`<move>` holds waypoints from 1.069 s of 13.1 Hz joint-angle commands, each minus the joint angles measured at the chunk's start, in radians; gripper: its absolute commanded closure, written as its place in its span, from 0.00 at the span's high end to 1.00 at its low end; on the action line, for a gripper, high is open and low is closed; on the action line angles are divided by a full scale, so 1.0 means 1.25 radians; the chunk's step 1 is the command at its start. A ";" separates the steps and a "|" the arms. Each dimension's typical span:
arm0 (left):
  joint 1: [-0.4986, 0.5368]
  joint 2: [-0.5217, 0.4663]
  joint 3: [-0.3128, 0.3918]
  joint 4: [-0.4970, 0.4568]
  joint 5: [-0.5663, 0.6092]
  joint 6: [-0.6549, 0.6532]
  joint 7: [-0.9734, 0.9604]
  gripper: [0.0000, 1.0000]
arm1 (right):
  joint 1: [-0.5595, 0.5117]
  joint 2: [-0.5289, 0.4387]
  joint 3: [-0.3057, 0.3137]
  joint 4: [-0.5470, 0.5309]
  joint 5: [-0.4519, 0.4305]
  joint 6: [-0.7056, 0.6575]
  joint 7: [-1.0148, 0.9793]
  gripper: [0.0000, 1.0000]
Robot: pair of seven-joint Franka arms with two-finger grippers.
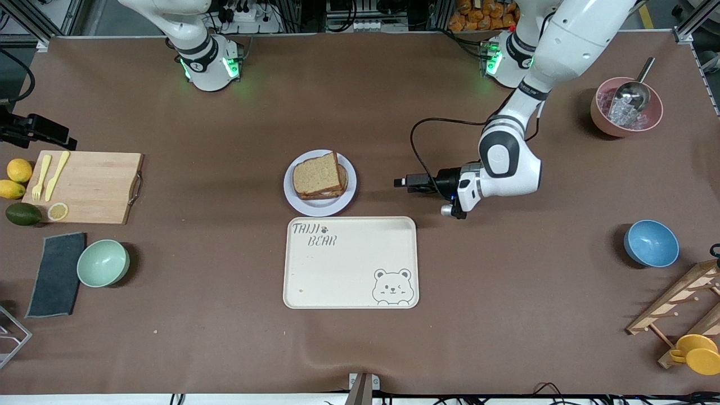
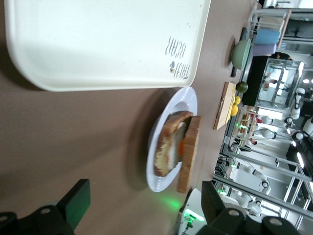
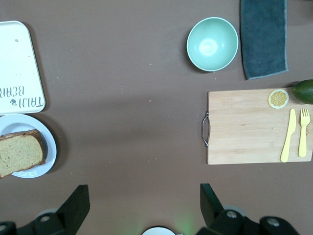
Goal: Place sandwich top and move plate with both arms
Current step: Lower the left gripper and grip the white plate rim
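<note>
— My left hand (image 1: 400, 182) hung low, fingers apart, pointing sideways at the plate (image 1: 320, 209); my right hand (image 3: 144, 205), also apart, waited higher.

— And the sandwich top (image 1: 316, 173)?

— On the sandwich, plate beside the tray (image 1: 351, 292).

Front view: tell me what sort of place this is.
Most likely a robotics lab staged as a kitchen counter. A brown-covered table holds a sandwich top on a plate, a cutting board, and metal framing stands at its edge.

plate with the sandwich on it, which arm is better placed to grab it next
Left. The left gripper is low beside the plate, open fingers pointing at it. The right gripper is open, high above bare table.
</note>
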 commanded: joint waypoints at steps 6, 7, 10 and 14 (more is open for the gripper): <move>-0.045 0.085 -0.029 0.011 -0.215 0.008 0.201 0.68 | -0.021 -0.024 -0.005 -0.002 0.012 -0.014 0.002 1.00; -0.061 0.101 -0.028 0.019 -0.231 0.008 0.232 0.65 | -0.025 -0.023 -0.004 0.001 0.014 -0.012 0.002 1.00; -0.066 0.147 -0.029 0.035 -0.263 0.008 0.326 0.57 | -0.022 -0.027 0.000 0.005 0.008 -0.018 -0.006 1.00; -0.091 0.179 -0.028 0.086 -0.272 0.008 0.336 0.54 | -0.019 -0.028 0.005 0.006 0.036 0.004 -0.008 1.00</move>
